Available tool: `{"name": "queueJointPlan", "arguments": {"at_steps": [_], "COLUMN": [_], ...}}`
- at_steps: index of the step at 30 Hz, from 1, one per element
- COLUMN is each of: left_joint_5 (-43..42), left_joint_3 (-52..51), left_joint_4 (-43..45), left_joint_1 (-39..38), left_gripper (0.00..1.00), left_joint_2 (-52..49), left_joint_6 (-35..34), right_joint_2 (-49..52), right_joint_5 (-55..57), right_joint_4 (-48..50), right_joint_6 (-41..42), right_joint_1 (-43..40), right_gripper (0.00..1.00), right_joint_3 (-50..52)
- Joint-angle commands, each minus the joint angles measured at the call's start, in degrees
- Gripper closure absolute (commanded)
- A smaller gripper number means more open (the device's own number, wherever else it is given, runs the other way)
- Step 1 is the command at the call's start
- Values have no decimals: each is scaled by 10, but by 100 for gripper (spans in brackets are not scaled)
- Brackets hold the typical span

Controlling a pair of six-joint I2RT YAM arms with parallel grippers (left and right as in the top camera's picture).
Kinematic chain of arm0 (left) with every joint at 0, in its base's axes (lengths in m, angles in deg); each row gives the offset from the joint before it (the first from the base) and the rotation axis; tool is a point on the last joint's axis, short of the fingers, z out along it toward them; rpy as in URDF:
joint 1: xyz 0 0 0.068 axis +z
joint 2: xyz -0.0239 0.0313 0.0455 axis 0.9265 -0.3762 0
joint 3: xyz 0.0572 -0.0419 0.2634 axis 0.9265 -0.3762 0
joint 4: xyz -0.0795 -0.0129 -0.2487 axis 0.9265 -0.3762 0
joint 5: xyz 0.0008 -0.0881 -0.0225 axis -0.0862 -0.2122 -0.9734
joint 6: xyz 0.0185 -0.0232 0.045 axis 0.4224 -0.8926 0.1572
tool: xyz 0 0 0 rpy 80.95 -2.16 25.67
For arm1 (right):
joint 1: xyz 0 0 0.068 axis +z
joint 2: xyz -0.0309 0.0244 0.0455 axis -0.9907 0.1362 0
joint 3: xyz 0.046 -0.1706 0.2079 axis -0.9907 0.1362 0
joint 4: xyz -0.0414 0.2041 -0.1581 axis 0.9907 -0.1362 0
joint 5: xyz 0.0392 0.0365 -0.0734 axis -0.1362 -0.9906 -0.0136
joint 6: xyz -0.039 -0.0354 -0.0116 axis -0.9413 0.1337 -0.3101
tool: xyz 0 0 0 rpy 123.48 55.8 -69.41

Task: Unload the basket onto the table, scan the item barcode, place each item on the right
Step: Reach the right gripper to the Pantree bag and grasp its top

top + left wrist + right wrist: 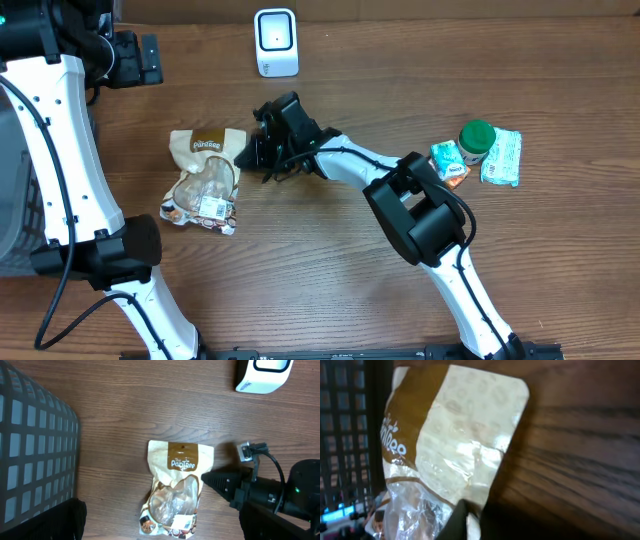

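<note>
A cream and brown snack bag [205,180] with a clear window lies flat on the wooden table, left of centre. A white barcode sticker [212,207] sits near its lower end. My right gripper [241,157] reaches in low from the right and is shut on the bag's right edge. The right wrist view shows that edge of the bag [455,435] pinched between the dark fingertips [462,522]. The left gripper [165,532] hangs well above the bag [177,490], open and holding nothing. The white scanner [276,42] stands at the back centre.
A grey mesh basket [35,445] stands to the left of the bag. At the right of the table are a green-lidded jar [476,140], an orange and teal packet [449,160] and a pale green packet [502,157].
</note>
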State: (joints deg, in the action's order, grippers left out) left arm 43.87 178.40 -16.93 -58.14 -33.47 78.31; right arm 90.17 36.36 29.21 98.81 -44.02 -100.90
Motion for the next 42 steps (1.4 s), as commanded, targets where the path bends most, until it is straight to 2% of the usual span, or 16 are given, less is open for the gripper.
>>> {"name": "queueJointPlan", "arguments": {"at_steps": [1, 7, 16, 19, 23, 30, 36, 39, 40, 41, 42], "left_joint_5": [-2, -2, -2, -2, -2, -3, -76, -91, -88, -87, -86], "left_joint_3": [-1, -1, -1, -1, -1, -1, -1, -1, -1, -2, -2], "left_joint_4": [1, 1, 1, 1, 1, 1, 21, 11, 8, 4, 0], "left_joint_1": [0, 0, 0, 0, 0, 0, 0, 0, 0, 0, 0], "left_gripper": [0, 0, 1, 1, 1, 0, 0, 0, 7, 32, 69], "left_joint_2": [-2, -2, -2, -2, -2, -2, -2, -2, -2, -6, -8], "left_joint_6": [7, 7, 7, 7, 7, 6, -79, -90, -89, -70, -61], "right_joint_2": [9, -16, -56, -56, -56, -56, -56, -56, -56, -56, -56], "right_joint_5": [-38, -85, -78, -34, -16, -13, -14, -13, -14, -13, -13], "right_joint_4": [1, -57, -180, -224, -227, -223, -242, -242, -242, -242, -242], "right_joint_6": [0, -10, -101, -115, -116, -116, -130, -142, -142, -142, -142], "right_joint_1": [-23, -66, -78, -77, -78, -81, -83, -83, -83, -83, -83], "right_gripper": [96, 96, 96, 96, 94, 85, 84, 83, 83, 83, 83], "right_joint_3": [4, 4, 4, 5, 5, 5, 5, 5, 5, 5, 5]}}
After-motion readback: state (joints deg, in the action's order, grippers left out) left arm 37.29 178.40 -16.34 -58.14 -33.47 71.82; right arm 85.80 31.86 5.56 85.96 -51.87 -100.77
